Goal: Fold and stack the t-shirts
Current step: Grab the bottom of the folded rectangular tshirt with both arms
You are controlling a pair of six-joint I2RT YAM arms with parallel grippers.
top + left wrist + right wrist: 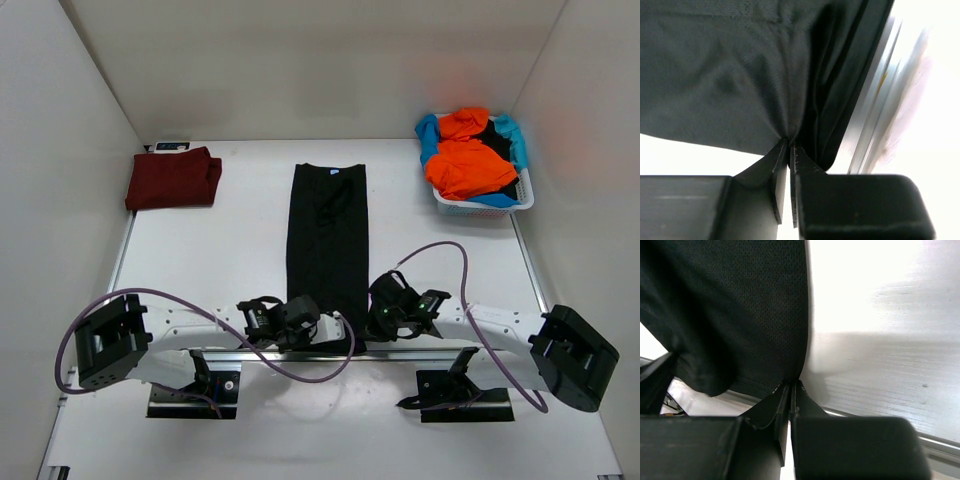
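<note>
- Top view: soft plain black t-shirt (327, 235), folded lengthwise into a long narrow strip, lies flat on the white table (230, 250). Its hem end is toward the arms and its collar end is far.
- Far left of the black t-shirt, well apart: a folded dark red cloth t-shirt (172, 178). Far right of it: a white plastic lattice basket (480, 206) heaped with unfolded bright orange t-shirts (465, 165) and light blue t-shirts (428, 135).
- Left gripper (335, 328) sits at the black t-shirt's near-left corner and right gripper (378, 318) at its near-right corner. Both arms are low, forearms reaching inward along the near edge, wrists turned to the hem.
- Left wrist view: left gripper (791, 147) has its jaws almost together, pinching black cloth (715, 75) at the tips — creases run into the pinch.
- Right wrist view: right gripper (790, 386) is closed on the hem corner of the black cloth (740, 305), with only a thin edge between the tips. Bare table shows beside it.
- Handling, my read: the shirt is light and limp, not fragile, and will sag between the two holds. Best held by both near corners with all layers caught — a missed layer would probably let the strip fall open. Raise both sides evenly.
</note>
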